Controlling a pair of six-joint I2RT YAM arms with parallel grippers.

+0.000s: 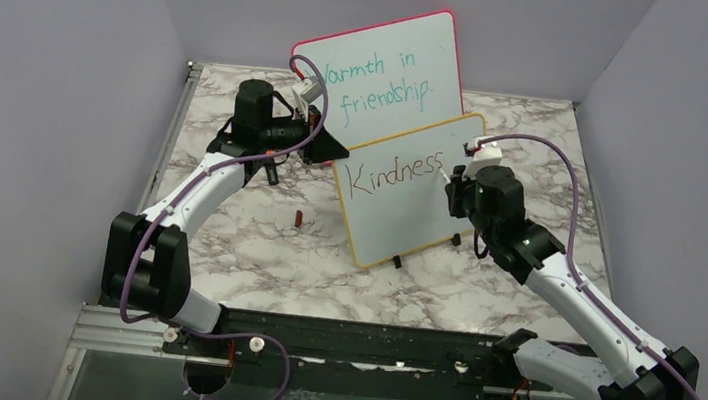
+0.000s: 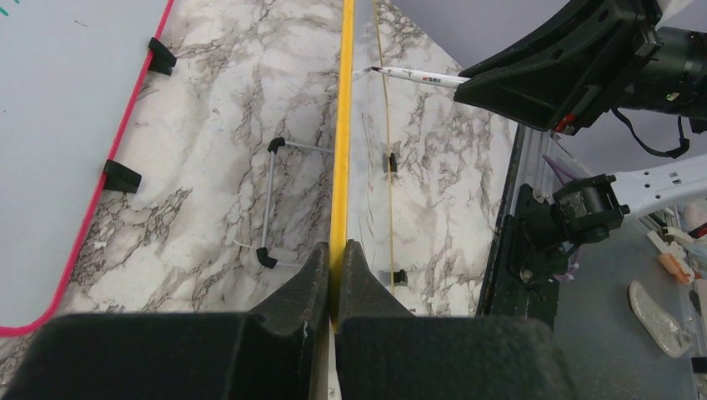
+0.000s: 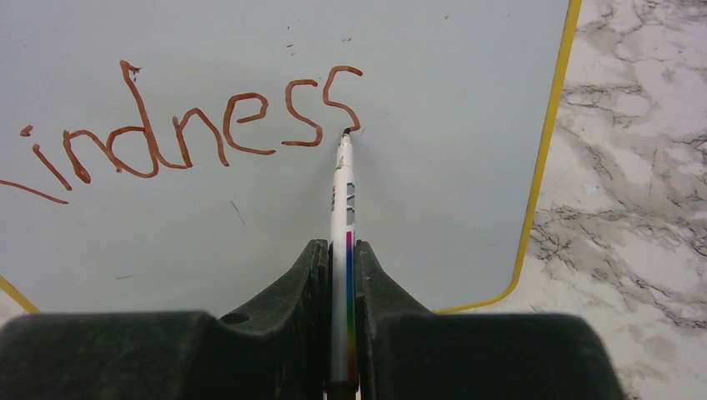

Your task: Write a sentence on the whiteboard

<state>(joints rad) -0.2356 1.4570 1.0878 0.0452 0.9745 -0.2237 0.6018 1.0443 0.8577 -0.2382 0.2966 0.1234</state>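
The yellow-framed whiteboard (image 1: 411, 191) stands tilted mid-table and bears the reddish-brown word "Kindness" (image 1: 395, 172). My left gripper (image 1: 332, 150) is shut on the board's left edge; in the left wrist view the yellow frame (image 2: 341, 150) runs between its jaws (image 2: 337, 258). My right gripper (image 1: 453, 186) is shut on a white marker (image 3: 343, 217) with a rainbow stripe. The marker's tip touches the board at the foot of the last "s" (image 3: 343, 100). The marker also shows in the left wrist view (image 2: 417, 77).
A pink-red-framed board (image 1: 385, 73) with teal writing leans behind the yellow one, also in the left wrist view (image 2: 75, 125). A small red cap (image 1: 299, 218) lies on the marble table (image 1: 254, 249). Grey walls enclose the table on three sides.
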